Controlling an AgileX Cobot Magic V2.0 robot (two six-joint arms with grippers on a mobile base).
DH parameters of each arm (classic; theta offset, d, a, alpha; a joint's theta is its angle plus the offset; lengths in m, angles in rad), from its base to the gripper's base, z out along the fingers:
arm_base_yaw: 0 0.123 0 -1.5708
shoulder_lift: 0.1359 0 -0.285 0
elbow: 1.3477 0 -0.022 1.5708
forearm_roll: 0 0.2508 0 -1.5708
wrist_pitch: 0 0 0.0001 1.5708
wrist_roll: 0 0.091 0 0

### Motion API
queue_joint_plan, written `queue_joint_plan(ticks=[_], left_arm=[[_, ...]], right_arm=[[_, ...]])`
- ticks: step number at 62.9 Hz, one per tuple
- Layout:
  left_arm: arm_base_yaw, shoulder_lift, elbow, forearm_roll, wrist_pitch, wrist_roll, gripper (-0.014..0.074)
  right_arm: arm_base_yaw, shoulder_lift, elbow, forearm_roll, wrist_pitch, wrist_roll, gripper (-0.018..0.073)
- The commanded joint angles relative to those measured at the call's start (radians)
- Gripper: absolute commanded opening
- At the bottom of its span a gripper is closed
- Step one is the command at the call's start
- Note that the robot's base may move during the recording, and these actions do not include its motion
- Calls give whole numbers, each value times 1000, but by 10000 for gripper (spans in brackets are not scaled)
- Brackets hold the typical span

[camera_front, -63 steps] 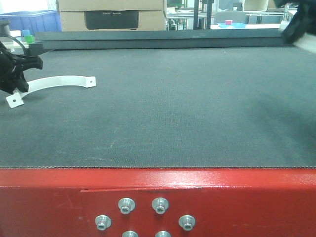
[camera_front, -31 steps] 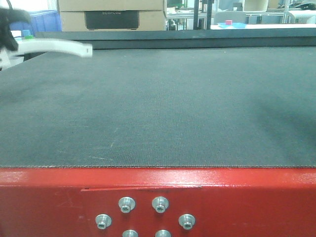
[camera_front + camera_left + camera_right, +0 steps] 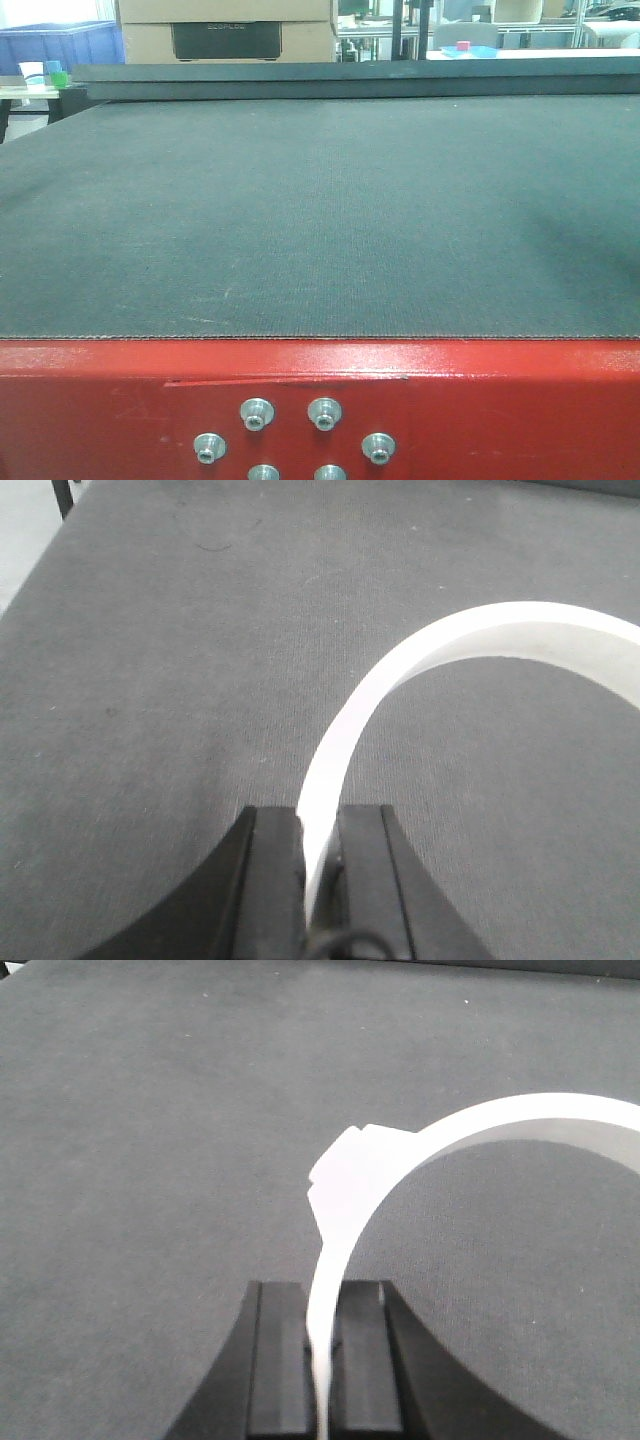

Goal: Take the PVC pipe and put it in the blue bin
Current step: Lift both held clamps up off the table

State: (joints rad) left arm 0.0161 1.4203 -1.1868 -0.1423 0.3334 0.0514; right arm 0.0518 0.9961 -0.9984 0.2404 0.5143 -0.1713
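Left wrist-mounted view: left gripper [image 3: 320, 825] is clamped on one end of a white curved PVC pipe strip [image 3: 480, 630], with its black fingers [image 3: 275, 880] pressed against either side and no gap we can see. The strip rises from the jaws, arcs up and to the right, and runs out of frame at the right edge. A dark grey textured mat [image 3: 150, 680] fills the background beneath it. The arc hangs clear of the mat. Right wrist-mounted view: right gripper [image 3: 322, 1305] is pinching a second white curved PVC strip [image 3: 540, 1120] edge-on between its black pads [image 3: 280, 1360], jaws closed onto it. This strip has a flat squared tab [image 3: 345, 1170] sticking out on the left of the arc just above the grip, then it curves off to the right edge, with the mat under it too. Exterior front-facing view: we see the mat running back from a red metal front edge [image 3: 450, 400] with a cluster of silver bolts [image 3: 325, 415]. The blue plastic bin [image 3: 60, 42] sits beyond the far left corner. A brown cardboard box [image 3: 225, 28] stands behind the far edge, just right of the bin. A small white cup [image 3: 31, 74] and a green cup [image 3: 60, 77] are at far left, in front of the bin.
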Motion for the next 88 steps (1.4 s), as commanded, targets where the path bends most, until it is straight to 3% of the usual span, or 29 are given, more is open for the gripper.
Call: queue_joint_plan(ticks=[1, 18, 39, 55, 88], left_arm=[[-5, -95, 70, -9, -67, -1, -111], [-3, -368, 260, -9, -106, -1, -111], [-3, -627, 309, -5, -59, -1, -111], [-3, -704, 311, -1, 57, -1, -111], [-3, -737, 318, -1, 47, -1, -111]], right_arm=[[2, -39, -7, 1, 9, -3, -169], [2, -157, 4, -3, 82, -3, -169], [2, -366, 144, -13, 52, -1, -168], [2, -462, 161, -23, 39, -1, -168], [2, -477, 163, -38, 40, -1, -168]])
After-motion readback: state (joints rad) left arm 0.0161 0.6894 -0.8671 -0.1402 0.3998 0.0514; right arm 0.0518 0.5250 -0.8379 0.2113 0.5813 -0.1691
